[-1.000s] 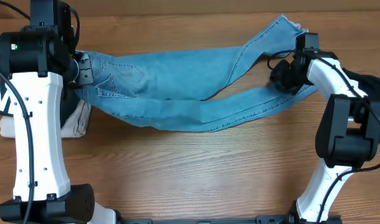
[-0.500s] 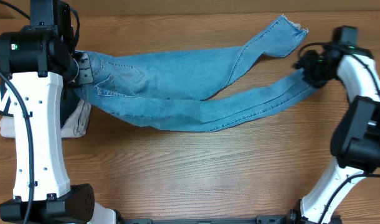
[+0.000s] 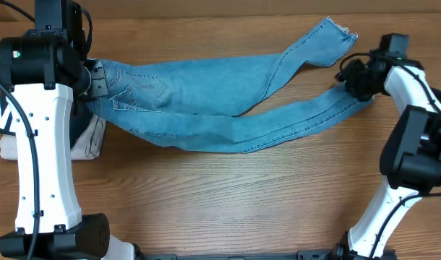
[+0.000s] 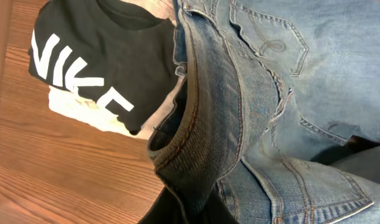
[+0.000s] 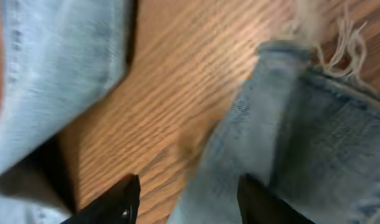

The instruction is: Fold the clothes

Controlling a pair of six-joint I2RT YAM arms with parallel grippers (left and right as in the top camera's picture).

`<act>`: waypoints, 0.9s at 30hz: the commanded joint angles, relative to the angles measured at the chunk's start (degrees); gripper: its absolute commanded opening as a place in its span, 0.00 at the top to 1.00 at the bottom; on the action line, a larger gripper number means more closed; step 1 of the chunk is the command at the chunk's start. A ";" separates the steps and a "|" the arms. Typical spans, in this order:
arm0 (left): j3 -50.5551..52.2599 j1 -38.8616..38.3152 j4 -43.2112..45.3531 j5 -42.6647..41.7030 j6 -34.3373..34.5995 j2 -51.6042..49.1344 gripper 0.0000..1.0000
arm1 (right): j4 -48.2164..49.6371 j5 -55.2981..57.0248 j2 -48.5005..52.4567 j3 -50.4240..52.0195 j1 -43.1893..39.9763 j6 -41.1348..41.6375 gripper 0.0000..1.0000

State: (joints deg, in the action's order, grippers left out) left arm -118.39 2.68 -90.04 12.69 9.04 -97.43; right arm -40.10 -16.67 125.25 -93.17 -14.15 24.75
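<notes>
Firstly, our left gripper is clamped on the waistband of the jeans, whose legs sprawl across the table. Denim looks heavy and limp yet grippy, so we'd pinch the frayed hem, where our right gripper hovers, fingers apart.

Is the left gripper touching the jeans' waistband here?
Touching. The left wrist view shows the left gripper closed on the bunched waistband of the jeans, with denim pinched right in its grip.

Left arm: white shell links with small dark screw holes, black joint housings, green light, black cables. Right arm: same white-black build. Right fingertips black.
</notes>
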 commanded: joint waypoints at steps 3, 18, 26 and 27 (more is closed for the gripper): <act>-0.37 0.31 0.35 1.27 0.83 0.42 0.91 | -0.11 2.19 0.72 0.28 -0.11 0.50 0.45; -0.37 0.31 1.81 1.22 0.85 0.39 0.90 | -2.16 -2.32 1.62 0.13 -3.13 -8.48 0.41; -0.37 0.31 1.53 1.25 0.83 0.39 0.89 | 1.44 -2.97 3.13 -0.37 0.81 -8.33 0.96; -0.37 0.31 1.49 1.25 0.83 0.39 0.90 | 1.25 -3.39 2.73 -1.05 0.79 -8.31 0.96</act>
State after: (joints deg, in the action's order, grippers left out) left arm -118.39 2.68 -88.75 12.69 9.04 -97.43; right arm -38.96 -18.85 127.37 -92.99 -13.98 16.86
